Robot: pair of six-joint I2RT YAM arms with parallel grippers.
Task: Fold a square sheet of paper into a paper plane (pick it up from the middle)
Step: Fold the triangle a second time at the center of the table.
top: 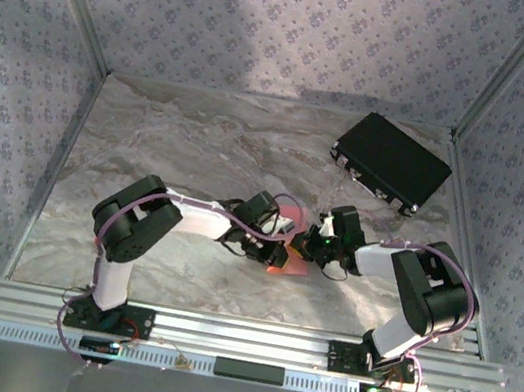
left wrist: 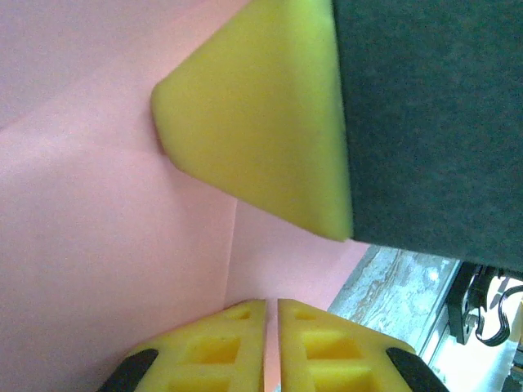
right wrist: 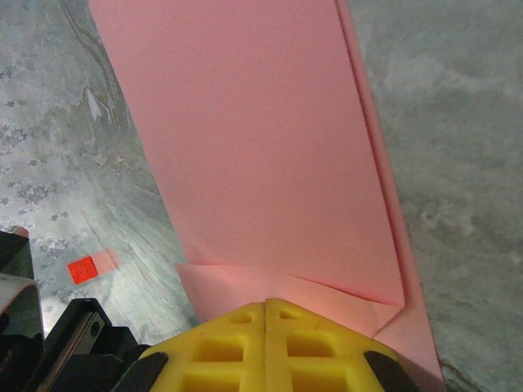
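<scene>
The square sheet of paper point(top: 288, 267) is salmon pink, folded into a narrower creased shape, and sits between both grippers at the middle of the table. My left gripper point(top: 277, 252) comes from the left. In its wrist view its yellow fingers point(left wrist: 271, 304) stand almost together, with the pink sheet point(left wrist: 98, 229) showing through the thin slit. My right gripper point(top: 305, 252) faces it. Its fingers point(right wrist: 266, 302) are shut on the near edge of the layered paper point(right wrist: 261, 147). One yellow right fingertip point(left wrist: 253, 122) lies against the sheet close above the left fingers. A paper plane is out of view.
A black rectangular case point(top: 390, 163) lies at the back right of the marble table point(top: 200, 145). A small red block point(right wrist: 82, 269) sits on the table beside the left gripper. Patterned walls close in three sides, and a metal rail point(top: 237, 336) runs along the near edge.
</scene>
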